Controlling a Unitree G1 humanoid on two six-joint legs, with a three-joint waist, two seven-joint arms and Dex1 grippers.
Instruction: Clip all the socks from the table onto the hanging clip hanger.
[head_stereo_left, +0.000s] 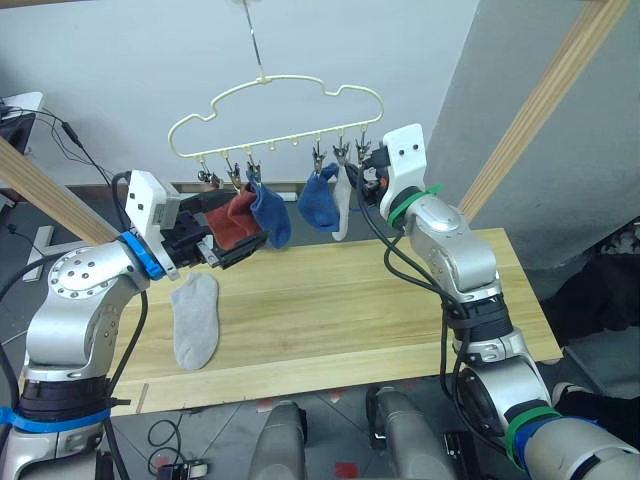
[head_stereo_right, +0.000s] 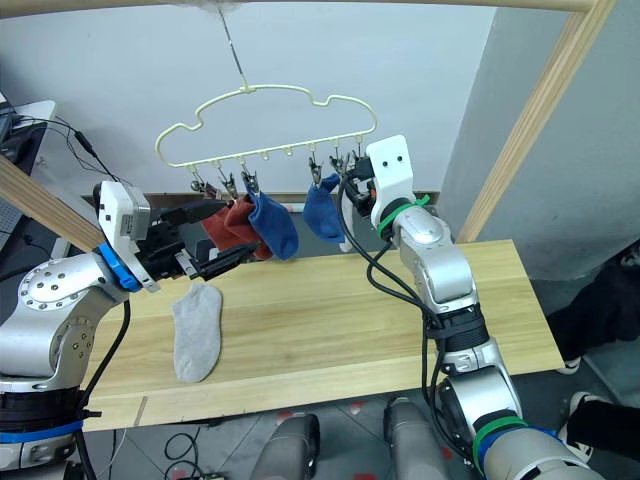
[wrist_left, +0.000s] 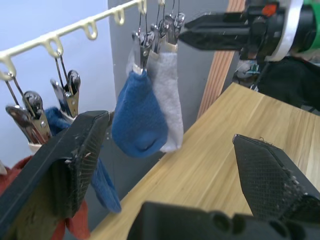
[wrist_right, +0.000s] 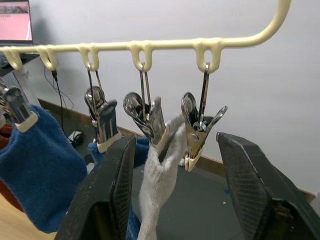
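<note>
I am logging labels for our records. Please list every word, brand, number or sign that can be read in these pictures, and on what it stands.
No text can be read.
The monitor screen behind the clip hanger shows lines of writing, too small and blurred to read.
The socks, table and arms carry no visible labels.

light: bright, even, diffuse | shadows: soft, faint beneath the grey sock on the bench | glare: slight sheen on metal clips | blur: near tool fingers soft in wrist views

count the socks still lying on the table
1: a light grey sock lies flat on the table near the left gripper. The other socks in view hang from the clip hanger.
</note>
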